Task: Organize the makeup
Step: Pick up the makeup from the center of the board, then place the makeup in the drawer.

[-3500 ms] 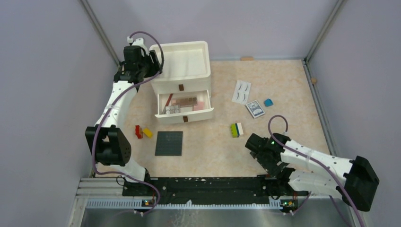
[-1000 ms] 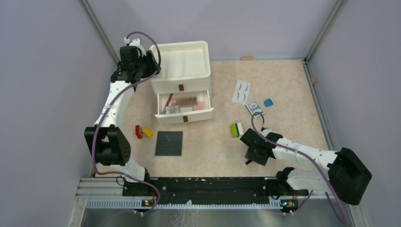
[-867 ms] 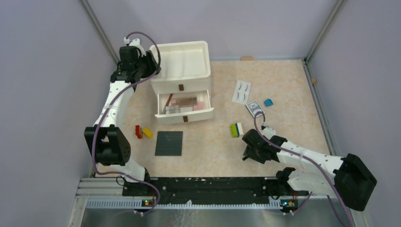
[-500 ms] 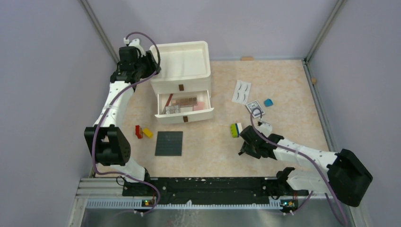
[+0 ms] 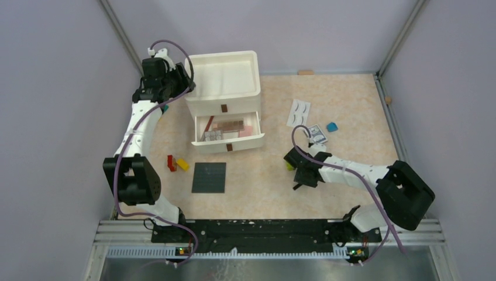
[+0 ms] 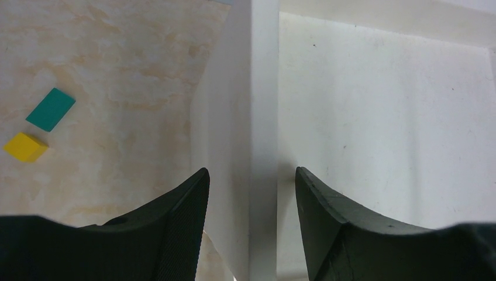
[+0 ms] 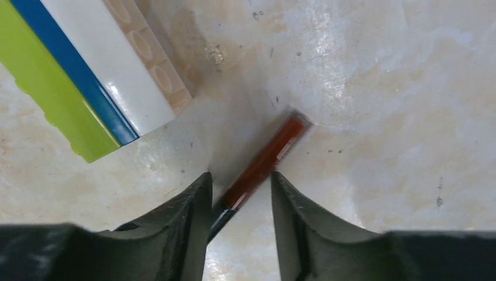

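A thin red-brown pencil (image 7: pixel 266 155) with a dark end lies on the table between the fingers of my right gripper (image 7: pixel 240 175). The jaws stand open: the dark end touches the left finger, and a gap shows at the right finger. In the top view this gripper (image 5: pixel 298 174) is low beside the brick stack. The white drawer unit (image 5: pixel 225 96) has its lower drawer (image 5: pixel 229 142) open, holding a brown palette (image 5: pixel 228 125) and pink pieces. My left gripper (image 6: pixel 251 172) is open astride the unit's top left wall (image 6: pixel 264 88). A white eyelash card (image 5: pixel 299 113) lies right of the unit.
A green, blue and white brick stack (image 7: pixel 76 76) sits just left of the pencil. A patterned card (image 5: pixel 317 134) and a small blue piece (image 5: pixel 332 126) lie beyond. A dark studded plate (image 5: pixel 209 177) and red and yellow bricks (image 5: pixel 175 163) lie before the drawer. Teal (image 6: pixel 51 109) and yellow (image 6: pixel 24 146) tiles lie left of the unit.
My right arm has swung left and forward to the brick stack, and its jaws have narrowed around the pencil. The left arm has barely shifted at the unit's corner.
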`<state>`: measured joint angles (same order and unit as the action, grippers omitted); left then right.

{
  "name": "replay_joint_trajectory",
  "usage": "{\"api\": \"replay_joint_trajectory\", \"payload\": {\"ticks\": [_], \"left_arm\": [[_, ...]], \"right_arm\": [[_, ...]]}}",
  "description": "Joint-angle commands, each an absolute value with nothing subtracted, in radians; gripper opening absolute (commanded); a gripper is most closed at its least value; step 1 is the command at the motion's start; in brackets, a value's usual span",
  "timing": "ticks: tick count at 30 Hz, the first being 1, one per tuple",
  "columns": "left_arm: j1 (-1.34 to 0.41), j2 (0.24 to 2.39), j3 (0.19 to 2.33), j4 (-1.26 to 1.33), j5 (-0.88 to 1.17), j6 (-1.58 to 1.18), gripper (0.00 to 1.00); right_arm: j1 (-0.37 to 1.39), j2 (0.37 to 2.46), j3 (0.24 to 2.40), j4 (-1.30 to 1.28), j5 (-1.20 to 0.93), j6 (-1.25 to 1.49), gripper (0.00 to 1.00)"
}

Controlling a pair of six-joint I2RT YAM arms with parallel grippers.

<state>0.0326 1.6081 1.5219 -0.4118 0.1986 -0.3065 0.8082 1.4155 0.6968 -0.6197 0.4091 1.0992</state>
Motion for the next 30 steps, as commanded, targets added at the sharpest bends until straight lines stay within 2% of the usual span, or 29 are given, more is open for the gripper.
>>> {"api": "replay_joint_trajectory", "payload": {"ticks": [1, 4, 5, 9, 14, 17, 19, 22, 25, 26, 30], "left_arm": [[0.043, 1.586, 1.516, -0.399, 0.222, -0.314, 0.61], [0.046, 1.583, 1.515, -0.399, 0.220, -0.315, 0.61], [0.047, 1.581, 1.515, -0.399, 0.219, -0.314, 0.61], [0.053, 1.568, 1.511, -0.395, 0.213, -0.313, 0.61], [0.067, 1.542, 1.494, -0.373, 0.230, -0.319, 0.62], [0.073, 1.548, 1.488, -0.354, 0.263, -0.316, 0.62], [0.088, 1.549, 1.494, -0.357, 0.282, -0.323, 0.62], [0.103, 1.535, 1.480, -0.337, 0.306, -0.334, 0.62], [0.113, 1.522, 1.471, -0.324, 0.321, -0.335, 0.62], [0.114, 1.519, 1.472, -0.324, 0.317, -0.331, 0.62], [0.122, 1.510, 1.469, -0.323, 0.312, -0.330, 0.62]], "right_arm": [[0.793, 1.501, 0.599, -0.581, 0.326, 1.122, 0.30], [0.790, 1.498, 0.586, -0.577, 0.332, 1.115, 0.03], [0.791, 1.494, 0.588, -0.588, 0.341, 1.112, 0.00], [0.790, 1.429, 0.609, -0.655, 0.416, 1.110, 0.00], [0.789, 1.247, 0.691, -0.790, 0.590, 1.063, 0.00], [0.789, 1.138, 0.791, -0.740, 0.671, 0.898, 0.00], [0.789, 1.093, 0.858, -0.615, 0.685, 0.769, 0.00], [0.790, 1.096, 0.942, -0.349, 0.541, 0.571, 0.00], [0.791, 1.195, 1.026, -0.088, 0.189, 0.341, 0.00], [0.794, 1.239, 1.071, -0.055, 0.037, 0.253, 0.00], [0.810, 1.405, 1.265, -0.140, -0.167, -0.087, 0.00]]}}
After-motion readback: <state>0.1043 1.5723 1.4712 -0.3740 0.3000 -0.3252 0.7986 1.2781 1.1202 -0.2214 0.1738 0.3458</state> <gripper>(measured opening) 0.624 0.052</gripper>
